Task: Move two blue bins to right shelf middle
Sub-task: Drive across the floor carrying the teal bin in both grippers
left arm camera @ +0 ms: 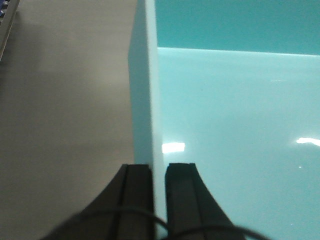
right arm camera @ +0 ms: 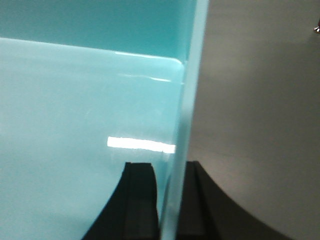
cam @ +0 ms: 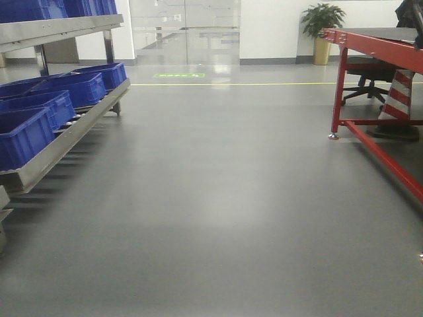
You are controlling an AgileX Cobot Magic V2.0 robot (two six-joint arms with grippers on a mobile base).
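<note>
You are carrying one bin [left arm camera: 230, 125] between both arms. In the wrist views it looks pale teal.

The left gripper [left arm camera: 159, 167] pinches the bin's left wall, with one black finger outside and one inside. The right gripper [right arm camera: 172, 167] pinches the opposite wall in the same way. Gripping both side walls likely keeps the bin level and stops it swinging while the base drives. What shows of the bin's inside is bare, with only ceiling lights reflected on its glossy floor. Grey floor [left arm camera: 65, 100] shows beyond each wall, so the bin seems to hang in the air.

The front view shows open grey floor. To your left, a metal rack [cam: 73, 129] holds blue bins [cam: 26, 129] on sloped tiers. To your right stands a red table [cam: 377, 46], with an office chair [cam: 367, 79] beneath it. No shelf appears on the right, so the target is out of view.

Nothing on the bins can be read. A green floor marking [cam: 178, 75] near the glass doors [cam: 185, 26] is too blurred to make out.
</note>
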